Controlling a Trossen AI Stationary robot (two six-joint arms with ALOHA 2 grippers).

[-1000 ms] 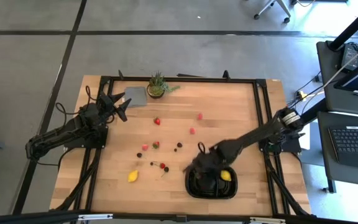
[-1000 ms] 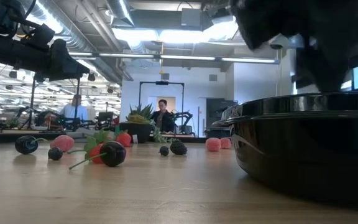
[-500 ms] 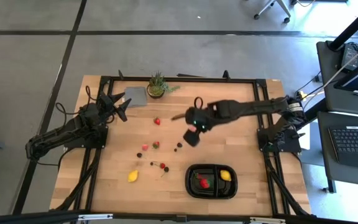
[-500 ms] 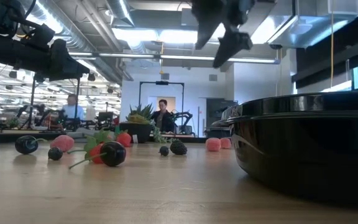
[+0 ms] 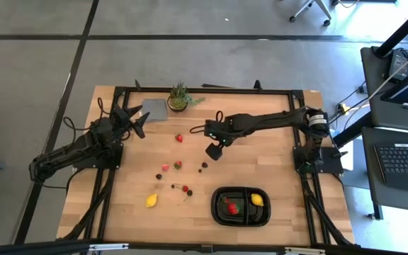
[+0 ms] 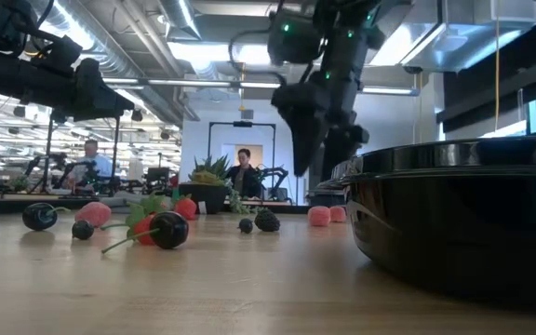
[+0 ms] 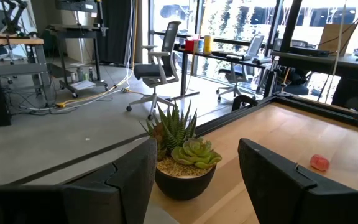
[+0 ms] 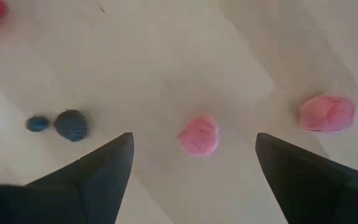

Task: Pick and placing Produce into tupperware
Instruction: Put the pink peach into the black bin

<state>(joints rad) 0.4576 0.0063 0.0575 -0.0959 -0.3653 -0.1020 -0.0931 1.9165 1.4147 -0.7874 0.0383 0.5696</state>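
My right gripper (image 5: 214, 151) hangs open over the middle of the table. In the right wrist view its fingers stand on either side of a pink piece (image 8: 198, 135) without touching it. A second pink piece (image 8: 326, 112) and a dark berry (image 8: 71, 124) lie nearby. The black tray (image 5: 218, 211) sits near the table's near edge, with a red strawberry (image 5: 232, 208) and a yellow lemon (image 5: 258, 200) inside. More produce is scattered: a strawberry (image 5: 179, 138), a lemon (image 5: 151, 200), cherries (image 5: 186, 190). My left gripper (image 5: 137, 122) waits open at the far left.
A green potted plant (image 5: 180, 98) and a flat grey cloth (image 5: 154, 109) sit at the table's far edge, just ahead of my left gripper (image 7: 196, 142). In the low view the tray's wall (image 6: 463, 223) fills the right. People show in the room behind.
My right gripper has left the tray, swung up and toward the table's far edge, then come down over the pink piece at mid-table. A red strawberry now lies in the tray beside the lemon, where the gripper stood.
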